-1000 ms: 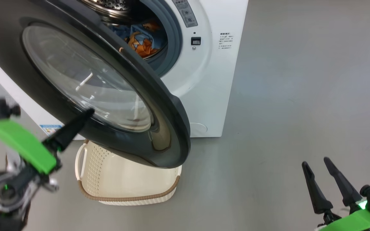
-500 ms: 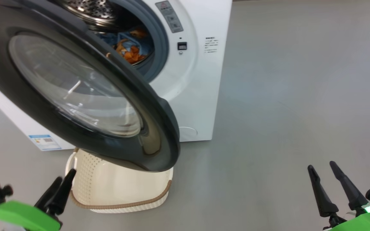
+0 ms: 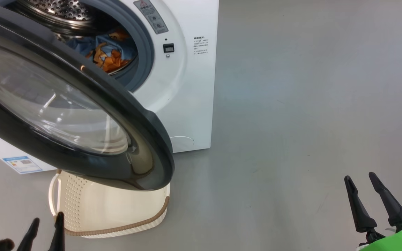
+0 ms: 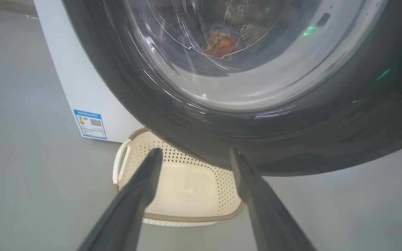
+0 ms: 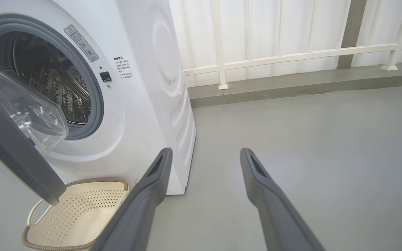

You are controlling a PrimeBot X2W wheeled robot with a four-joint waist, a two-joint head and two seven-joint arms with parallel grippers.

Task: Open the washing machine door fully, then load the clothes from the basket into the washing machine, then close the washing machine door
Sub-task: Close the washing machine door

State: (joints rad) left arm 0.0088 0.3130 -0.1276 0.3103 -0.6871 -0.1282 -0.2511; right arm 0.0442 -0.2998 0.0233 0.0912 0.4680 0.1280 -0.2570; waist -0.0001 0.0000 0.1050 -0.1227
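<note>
I read this as the last step. The basket (image 3: 92,209) on the floor (image 3: 291,122) looks empty, and the clothes (image 3: 106,57) lie inside the drum of the washing machine (image 3: 187,87), so what remains is shutting the door.

The washing machine door (image 3: 65,115) stands half swung out, its lower edge hanging over the basket. My left pincer (image 3: 47,218) sits low by the basket's near corner, fingers spread wide and holding nothing. In its wrist view the door's dark lower rim is just ahead of the fingertips, though I can't tell whether either touches it. My right pincer (image 3: 359,176) hovers well off to the right over the floor, also spread and empty.

Next, I'd say, the left pincer needs to press on the door's outer face near its free edge and push it towards the opening until it latches.
</note>
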